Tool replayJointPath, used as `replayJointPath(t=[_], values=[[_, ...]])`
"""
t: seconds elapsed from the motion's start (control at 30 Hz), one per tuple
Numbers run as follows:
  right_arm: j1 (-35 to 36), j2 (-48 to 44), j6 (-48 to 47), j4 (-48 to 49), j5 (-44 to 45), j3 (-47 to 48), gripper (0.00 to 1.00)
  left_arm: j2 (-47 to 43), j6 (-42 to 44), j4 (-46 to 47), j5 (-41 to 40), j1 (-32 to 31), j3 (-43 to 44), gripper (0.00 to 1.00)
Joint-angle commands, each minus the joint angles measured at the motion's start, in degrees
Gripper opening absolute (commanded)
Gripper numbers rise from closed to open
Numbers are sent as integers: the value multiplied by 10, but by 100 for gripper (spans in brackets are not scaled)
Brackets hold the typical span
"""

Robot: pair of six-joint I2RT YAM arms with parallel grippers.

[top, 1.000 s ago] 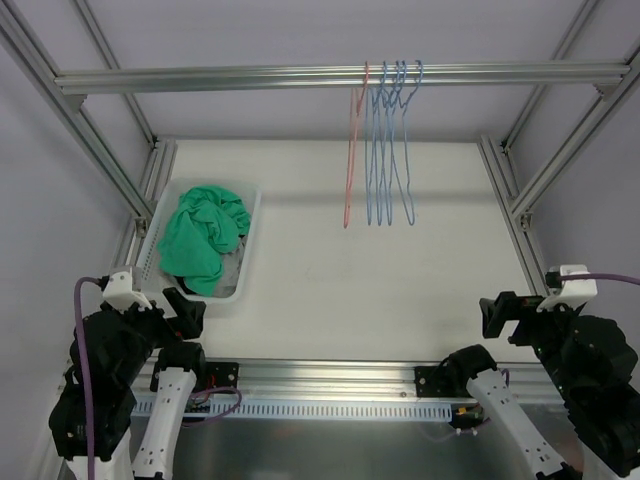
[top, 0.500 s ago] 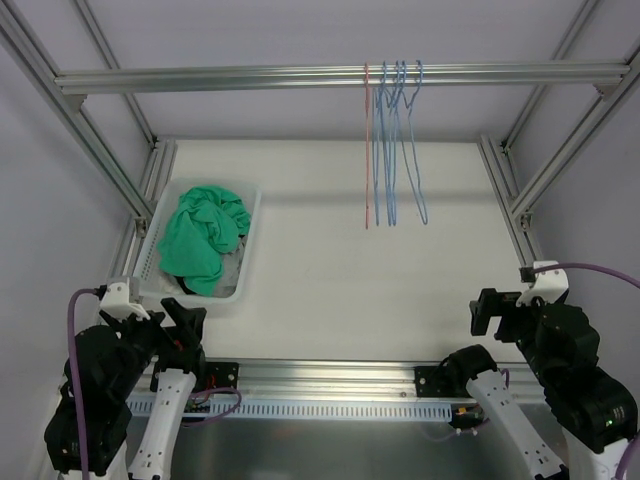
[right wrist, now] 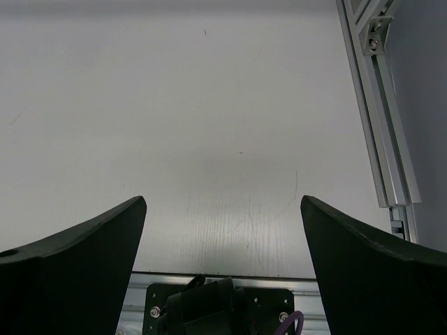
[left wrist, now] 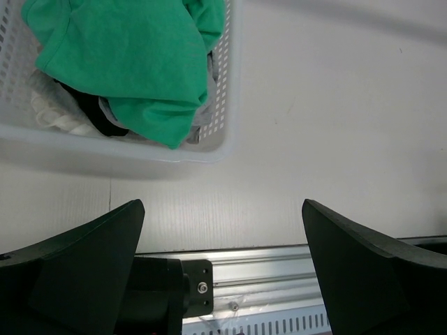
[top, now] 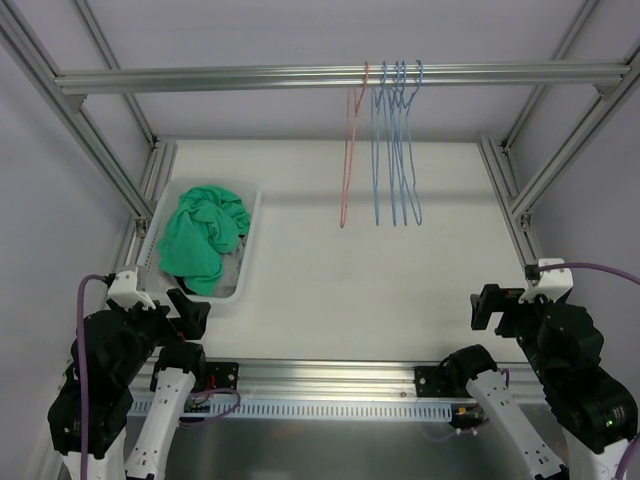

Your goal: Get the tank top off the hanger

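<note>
Left gripper (left wrist: 222,206) hangs over the near left corner of the worktop (top: 330,270), jaws spread wide and holding nothing, close to the near wall of the basket (top: 250,240) but apart from it. Right gripper (right wrist: 222,201) is spread just as wide over the near right corner, nothing between its jaws, with the frame rail (right wrist: 380,118) of the right edge close beside it.

The tank top (top: 200,235) — a crumpled green heap — lies in the basket along the left edge. It is piled over white, black and grey clothes (left wrist: 84,115) and presses against the basket's right wall.

High above the far edge runs a metal bar (top: 250,77). From it hang a pink hanger (top: 347,170) and, just to its right, a bunch of blue hangers (top: 395,160), all bare wire, the pink one tilted away from the blue. They hang right of the middle, well apart from both grippers and from the basket.

A broad white stretch of worktop separates the basket from the right edge — it runs from the near edge to the far edge under the hangers.
</note>
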Motion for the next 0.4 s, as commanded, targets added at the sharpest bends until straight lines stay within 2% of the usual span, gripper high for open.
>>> replayJointPath(t=[0.0, 0.37], values=[[-2, -7, 2, 30, 0, -3, 99, 3, 3, 38, 5, -3, -12, 99], [-2, 5, -2, 31, 2, -7, 100, -6, 3, 44, 0, -3, -18, 99]])
